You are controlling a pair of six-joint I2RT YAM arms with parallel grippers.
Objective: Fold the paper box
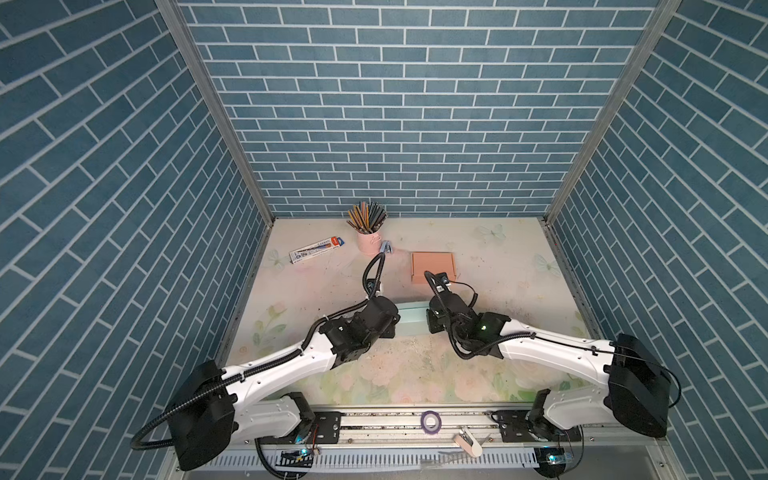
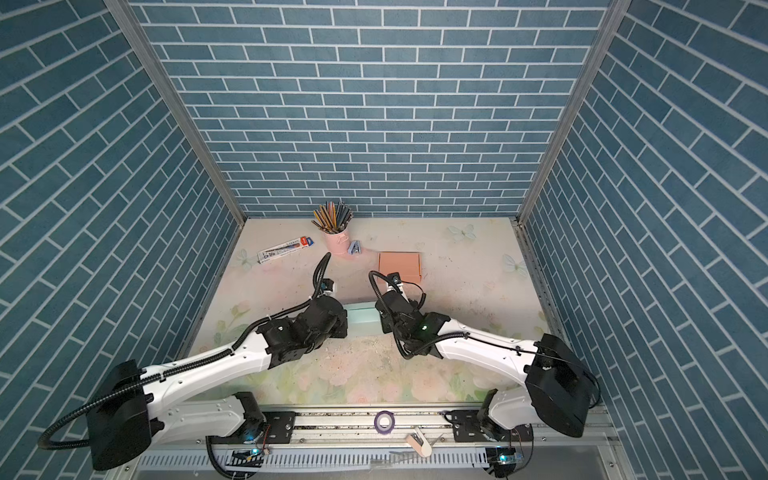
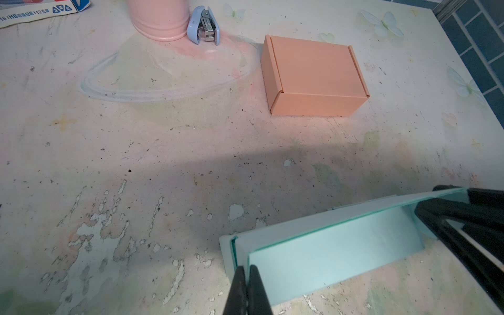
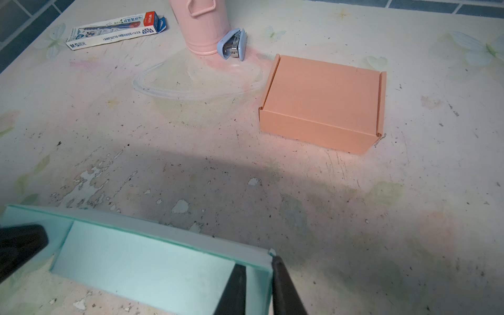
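Pinches, with left claw (image 3: 246, 268), one end wall of mint box (image 3: 335, 256), fingers pressed together on the card. Pinches, with right claw (image 4: 257, 263), the opposite end wall, fingers a little wider. Sits mid-table (image 3: 136, 163) between both arms, far long wall upright. Beyond, well apart: closed orange box (image 3: 313, 73). Farther back: pink cup (image 1: 368, 241), stapler (image 3: 204, 26) just beside, pencil carton (image 4: 114, 30) near.

One mint box (image 3: 327, 253); one orange box (image 3: 313, 71); one cup (image 3: 161, 19); one stapler (image 3: 203, 26); one carton (image 4: 114, 30).
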